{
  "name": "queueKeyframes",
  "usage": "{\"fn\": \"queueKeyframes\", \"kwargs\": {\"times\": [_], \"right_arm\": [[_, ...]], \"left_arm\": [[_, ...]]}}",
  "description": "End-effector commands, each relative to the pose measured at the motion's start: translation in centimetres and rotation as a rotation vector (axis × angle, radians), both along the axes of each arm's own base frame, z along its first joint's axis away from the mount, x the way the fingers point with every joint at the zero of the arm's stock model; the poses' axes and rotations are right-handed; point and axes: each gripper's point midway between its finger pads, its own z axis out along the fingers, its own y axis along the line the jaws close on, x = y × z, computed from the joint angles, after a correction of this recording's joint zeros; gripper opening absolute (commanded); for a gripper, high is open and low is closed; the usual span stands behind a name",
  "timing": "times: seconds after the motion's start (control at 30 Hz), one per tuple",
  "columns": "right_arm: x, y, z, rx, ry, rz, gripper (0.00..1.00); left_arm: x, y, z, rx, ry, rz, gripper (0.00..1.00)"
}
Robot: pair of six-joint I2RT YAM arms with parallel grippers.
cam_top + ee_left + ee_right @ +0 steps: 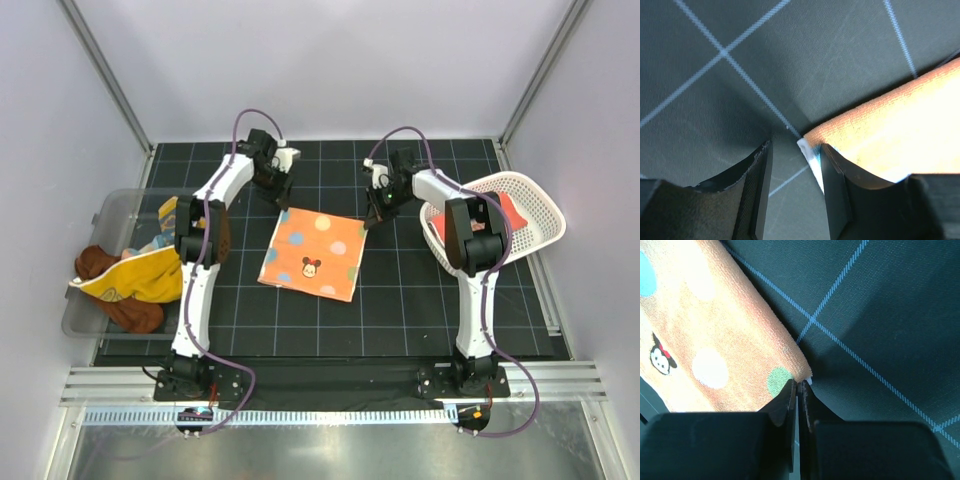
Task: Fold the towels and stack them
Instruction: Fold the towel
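Observation:
The orange polka-dot towel [312, 252] with a cartoon face lies flat on the black gridded mat. My left gripper [283, 200] is open at the towel's far left corner. In the left wrist view [795, 150] the towel's corner [812, 142] lies between the jaws, against the right finger [840, 180]. My right gripper [372, 218] is at the far right corner. In the right wrist view [799, 386] its jaws are shut on the tip of the towel [730, 340].
A clear plastic bin [110, 215] at the left holds a yellow-orange towel [140, 278], a rust-brown towel [95, 262] and a light blue cloth [160, 240]. A white perforated basket [545, 205] at the right holds a red-orange towel [508, 212].

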Motion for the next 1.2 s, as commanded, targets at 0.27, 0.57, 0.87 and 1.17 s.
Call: {"fn": "queueKeyframes", "kwargs": {"times": [0.27,0.57,0.87,1.17], "right_arm": [[1.1,-0.6,0.6,0.007,-0.032,0.013,0.01],[1.9,-1.0,1.7,-0.008,-0.069,-0.009,0.01],[2.7,-1.5,4.8,-0.013,-0.202,-0.066,0.01],[1.8,-2.2,7.0,-0.049,-0.281,-0.127,0.01]], "left_arm": [[-0.6,-2.7,0.1,-0.131,0.058,-0.06,0.26],[0.9,-3.2,2.6,-0.166,0.0,-0.007,0.0],[2.3,-3.8,7.3,-0.235,-0.121,0.056,0.0],[1.8,-2.7,10.0,-0.203,-0.188,0.098,0.0]]}}
